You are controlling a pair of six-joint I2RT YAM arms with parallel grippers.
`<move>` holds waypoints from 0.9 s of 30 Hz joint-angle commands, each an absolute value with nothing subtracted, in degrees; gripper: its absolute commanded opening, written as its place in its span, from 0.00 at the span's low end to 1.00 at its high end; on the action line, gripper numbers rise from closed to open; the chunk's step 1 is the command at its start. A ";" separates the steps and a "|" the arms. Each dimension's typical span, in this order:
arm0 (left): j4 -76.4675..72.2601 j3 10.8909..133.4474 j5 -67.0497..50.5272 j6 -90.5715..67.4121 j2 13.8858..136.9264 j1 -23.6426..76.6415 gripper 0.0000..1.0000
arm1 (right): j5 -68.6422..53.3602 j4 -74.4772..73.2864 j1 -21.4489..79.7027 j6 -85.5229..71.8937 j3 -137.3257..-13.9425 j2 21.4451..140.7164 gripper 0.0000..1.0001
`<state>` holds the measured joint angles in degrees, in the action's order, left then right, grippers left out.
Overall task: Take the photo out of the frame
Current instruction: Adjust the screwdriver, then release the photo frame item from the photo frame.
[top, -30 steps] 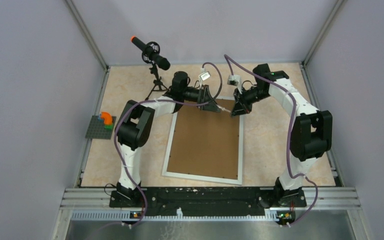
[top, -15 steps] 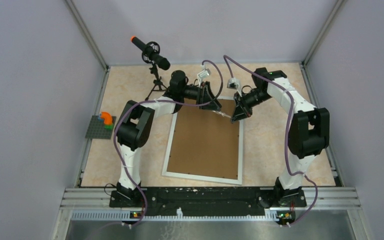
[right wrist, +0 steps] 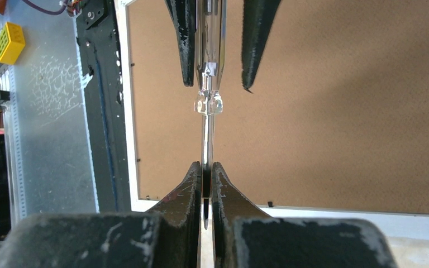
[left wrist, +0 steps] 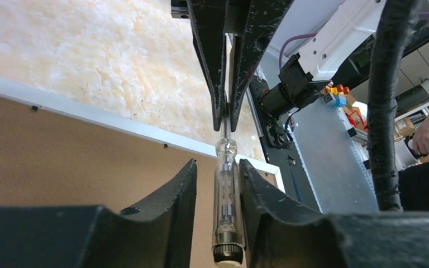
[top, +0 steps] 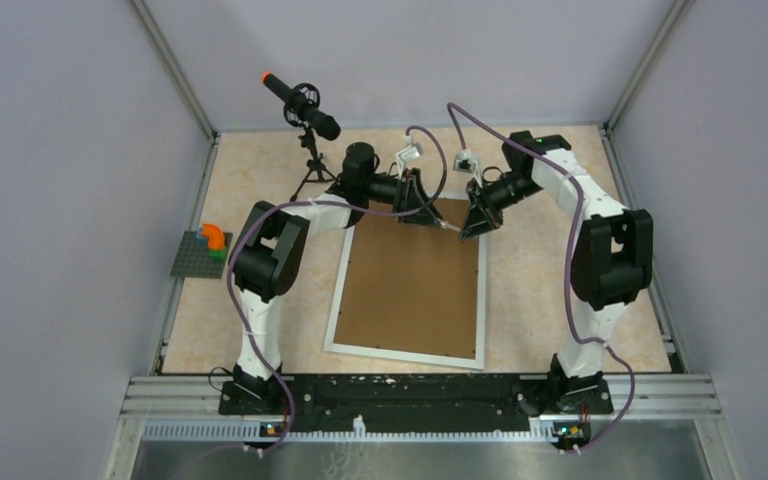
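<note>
The white frame (top: 335, 310) lies face down with its brown backing board (top: 415, 285) up. The photo is hidden under the board. A screwdriver (top: 448, 226) with a clear handle hangs level above the frame's far edge, between my two grippers. My right gripper (right wrist: 207, 164) is shut on its metal shaft (right wrist: 207, 139). My left gripper (left wrist: 218, 164) is open around the clear handle (left wrist: 226, 190); the handle rests against one finger with a gap to the other. Both also show from above: left gripper (top: 430, 215), right gripper (top: 472, 228).
A microphone on a small tripod (top: 305, 105) stands at the far left. A grey baseplate with coloured bricks (top: 203, 252) lies at the left edge. Grey walls close in the table; a black rail (top: 400, 390) runs along the near edge.
My right arm has shifted a little, its gripper swinging slightly nearer and left with the screwdriver. The left gripper stays at the handle. The frame has not moved.
</note>
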<state>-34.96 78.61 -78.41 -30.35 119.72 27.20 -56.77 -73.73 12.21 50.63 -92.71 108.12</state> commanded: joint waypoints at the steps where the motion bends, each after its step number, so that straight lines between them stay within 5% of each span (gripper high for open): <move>1: -35.82 79.43 -77.72 -28.43 116.94 27.55 0.32 | -60.01 -75.66 11.96 53.43 -95.18 108.25 0.00; 5: -38.20 79.99 -77.31 -31.55 117.69 27.64 0.00 | -58.82 -73.34 11.74 50.09 -95.15 108.28 0.07; 9: -29.04 81.50 -68.49 -30.97 119.43 26.97 0.00 | -55.89 -62.99 7.32 36.19 -93.35 107.48 0.48; 12: -18.20 85.71 -61.36 -26.77 121.84 26.70 0.00 | -50.37 -48.88 1.95 24.03 -89.82 105.73 0.59; 19: -10.35 93.41 -55.09 -21.72 127.79 26.71 0.00 | -38.60 -37.67 -2.06 11.63 -85.54 107.06 0.56; 27: -8.03 96.04 -54.49 -17.83 131.29 26.78 0.00 | -38.43 -32.97 -2.21 7.13 -83.39 110.94 0.49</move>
